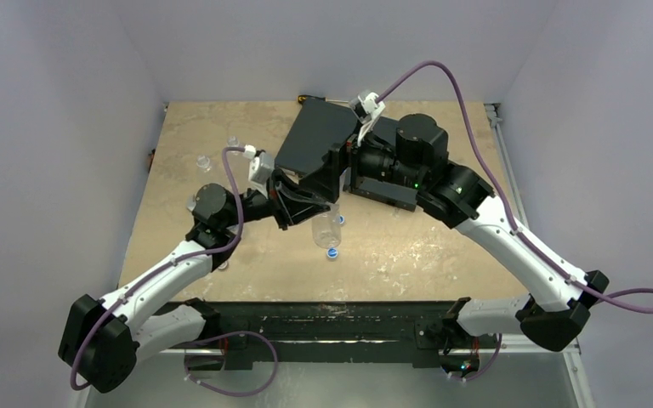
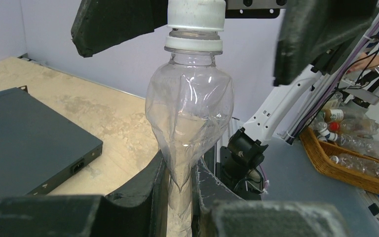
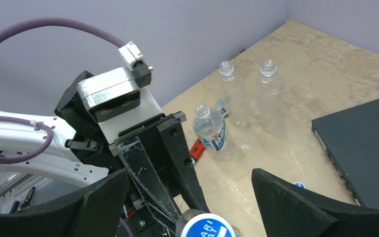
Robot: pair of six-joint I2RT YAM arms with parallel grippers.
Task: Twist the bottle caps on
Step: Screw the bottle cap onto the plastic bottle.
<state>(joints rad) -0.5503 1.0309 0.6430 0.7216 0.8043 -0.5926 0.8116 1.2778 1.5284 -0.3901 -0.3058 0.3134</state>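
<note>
My left gripper is shut on a clear crumpled bottle, squeezing its middle, and holds it above the table. A blue-topped, white-sided cap sits on its neck and also shows in the right wrist view. My right gripper is open, with its fingers wide on either side of this cap, apart from it. A loose blue cap lies by the black box. Another blue cap shows just below the bottle. Three uncapped bottles stand at the far left, one labelled.
A flat black box lies at the back middle under the right arm. A red-handled tool lies beside the labelled bottle. A wicker basket of bottles stands off the table. Walls close in the left, back and right.
</note>
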